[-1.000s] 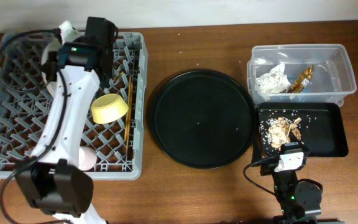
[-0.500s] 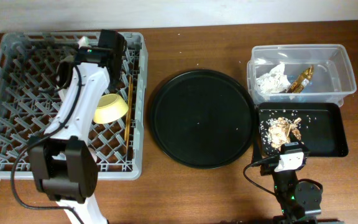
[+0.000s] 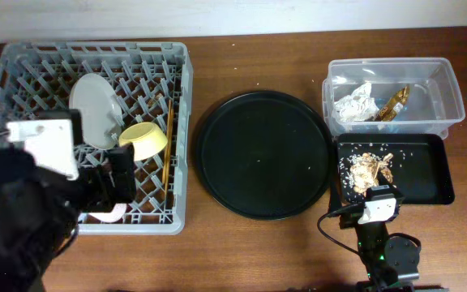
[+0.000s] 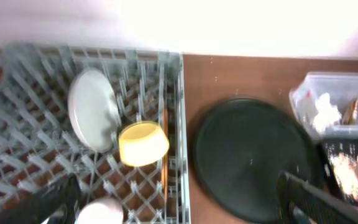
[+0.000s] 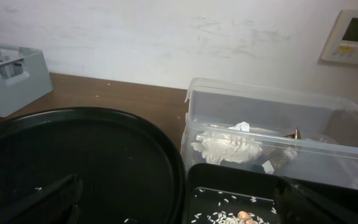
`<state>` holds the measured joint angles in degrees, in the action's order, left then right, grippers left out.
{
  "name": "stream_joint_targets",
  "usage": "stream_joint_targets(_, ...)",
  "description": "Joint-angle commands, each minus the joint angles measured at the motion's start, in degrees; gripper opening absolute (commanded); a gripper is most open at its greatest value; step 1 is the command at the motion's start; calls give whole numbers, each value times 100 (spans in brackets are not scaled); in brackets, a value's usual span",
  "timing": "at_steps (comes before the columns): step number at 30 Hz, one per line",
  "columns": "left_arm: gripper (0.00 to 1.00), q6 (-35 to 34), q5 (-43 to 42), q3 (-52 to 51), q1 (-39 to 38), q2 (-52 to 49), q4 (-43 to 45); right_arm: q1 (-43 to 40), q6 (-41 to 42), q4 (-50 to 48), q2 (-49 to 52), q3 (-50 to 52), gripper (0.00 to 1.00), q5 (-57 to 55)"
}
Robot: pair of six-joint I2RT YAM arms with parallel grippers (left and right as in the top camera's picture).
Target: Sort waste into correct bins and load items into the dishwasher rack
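Left jaws spread wide, empty; right jaws likewise, low at counter's near-right edge. Plate (image 3: 96, 109) leans among pegs in dishwasher rack (image 3: 23, 65) at counter's left end, just beside yellow bowl (image 3: 143, 139). Likely stiff, slick, breakable: pinch its raised rim.

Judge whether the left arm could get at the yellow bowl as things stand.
Probably yes. The yellow bowl lies uncovered in the dishwasher rack beside the plate, and the left gripper hangs open above that rack with nothing between them.
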<state>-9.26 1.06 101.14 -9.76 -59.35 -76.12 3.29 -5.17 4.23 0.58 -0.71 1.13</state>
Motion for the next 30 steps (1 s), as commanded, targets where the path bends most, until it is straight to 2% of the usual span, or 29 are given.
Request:
stream_joint_targets(1, 99, -46, 693, -990, -31, 380, 1108, -31, -39, 7, -37, 39, 98, 28)
stream_joint_targets(3, 99, -50, 728, -2420, -31, 1051, 2461, -31, -39, 7, -37, 39, 98, 31)
stream_joint_targets(5, 99, -52, 501, -4542, -31, 2124, 4240, -31, -39, 7, -37, 39, 99, 28)
stream_joint_targets(6, 99, -55, 437, -5261, -31, 2544, 4771, -31, -39, 7, -37, 39, 98, 28)
stream_joint_targets(8, 99, -162, 433, -6498, -17, 3504, 5558, -31, -39, 7, -37, 39, 98, 28)
stream_joint_targets(9, 99, -162, 433, -7410, 55, 4347, 6048, -31, -39, 7, -37, 39, 98, 28)
stream_joint_targets(12, 99, -181, 411, -8566, 245, 5364, 6607, -31, -39, 7, -37, 39, 98, 28)
stream_joint_targets(14, 99, -181, 411, -9097, 249, 5910, 6730, -31, -39, 7, -37, 39, 99, 28)
stream_joint_targets(18, 99, -181, 411, -10045, 249, 5908, 7746, -31, -39, 7, -37, 39, 98, 31)
stream_joint_targets(21, 99, -179, 431, -10061, 247, 5899, 7180, -31, -39, 7, -37, 39, 98, 28)
stream_joint_targets(30, 99, -179, 433, -10061, 247, 5877, 7180, -31, -39, 7, -37, 39, 99, 28)
